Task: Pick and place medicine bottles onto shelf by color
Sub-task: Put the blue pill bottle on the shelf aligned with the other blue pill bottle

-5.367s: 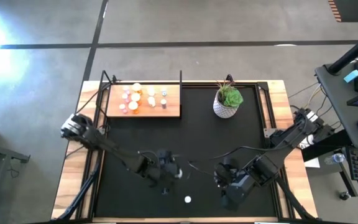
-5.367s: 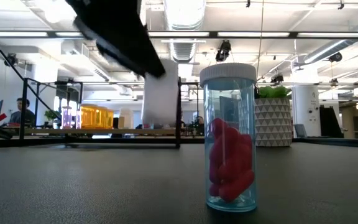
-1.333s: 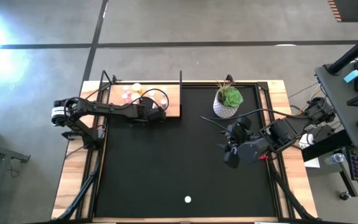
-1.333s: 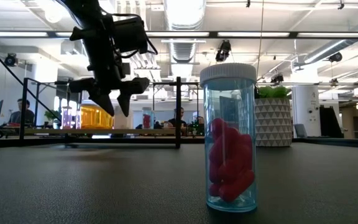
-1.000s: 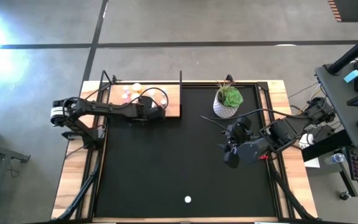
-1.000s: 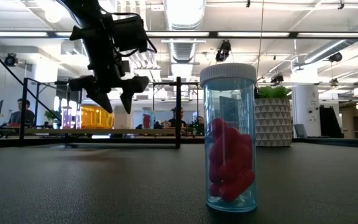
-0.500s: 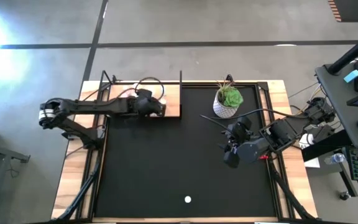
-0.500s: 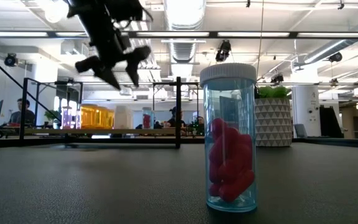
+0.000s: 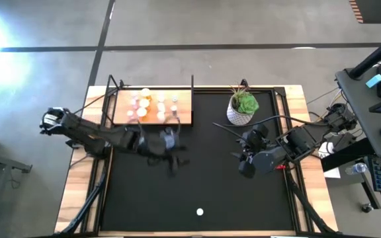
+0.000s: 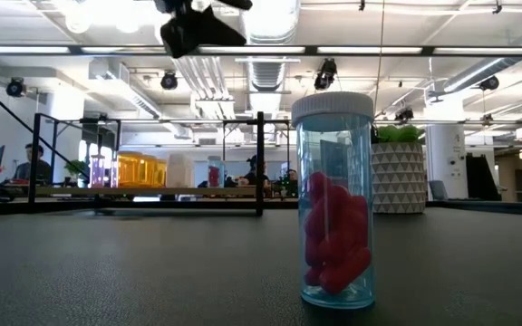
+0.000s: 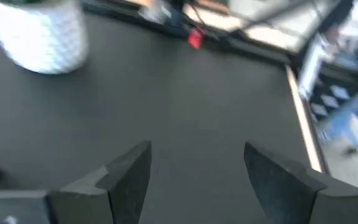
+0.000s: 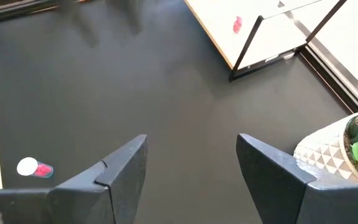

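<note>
One bottle [image 9: 199, 212] is left loose, a clear one with red pills and a white cap, standing near the mat's front edge, well apart from both arms. The shelf [image 9: 184, 116] at the back-left corner already carries the other bottles [image 9: 152, 104]. The left gripper [image 9: 170, 147] hangs over the mat just in front of the shelf, fingers spread wide and empty. My worry is the approach: the bottle is tall and narrow, so a finger brushing it would likely topple it and send it rolling. Farther right, the potted plant [image 9: 242, 106] stands near the back edge, and the right gripper [image 9: 243, 158] waits open and empty in front of it. Neither blocks the left arm's path to the bottle.
</note>
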You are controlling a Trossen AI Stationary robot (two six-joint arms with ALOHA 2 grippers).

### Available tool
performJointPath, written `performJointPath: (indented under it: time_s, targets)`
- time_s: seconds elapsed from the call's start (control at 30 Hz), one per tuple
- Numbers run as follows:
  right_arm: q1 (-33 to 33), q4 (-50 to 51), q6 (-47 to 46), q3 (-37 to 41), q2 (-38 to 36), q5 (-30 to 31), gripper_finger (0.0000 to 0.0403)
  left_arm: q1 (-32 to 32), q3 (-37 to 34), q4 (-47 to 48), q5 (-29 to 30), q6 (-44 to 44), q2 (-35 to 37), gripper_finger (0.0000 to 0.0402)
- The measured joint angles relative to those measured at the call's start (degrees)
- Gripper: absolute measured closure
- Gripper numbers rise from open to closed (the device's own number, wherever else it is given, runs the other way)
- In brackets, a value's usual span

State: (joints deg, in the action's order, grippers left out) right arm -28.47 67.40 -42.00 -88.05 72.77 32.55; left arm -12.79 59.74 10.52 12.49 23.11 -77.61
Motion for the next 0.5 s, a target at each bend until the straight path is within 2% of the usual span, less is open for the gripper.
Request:
performJointPath:
  time_s: [0.1,0.27,0.5]
  targets:
    - [0.0,0.0,0.0,0.0,0.0,0.0,0.0165,-5.6,-0.1,-2.3,0.0,0.3,-3.7,0.0162]
    - [0.0,0.0,-0.5,0.0,0.0,-2.1,0.0165,-14.1,0.9,-12.6,0.2,-1.7,-12.2,0.0162]
    - [0.0,0.0,-1.5,0.0,0.0,-4.6,0.0165,-21.5,6.8,-16.2,9.1,-2.9,-22.4,0.0162]
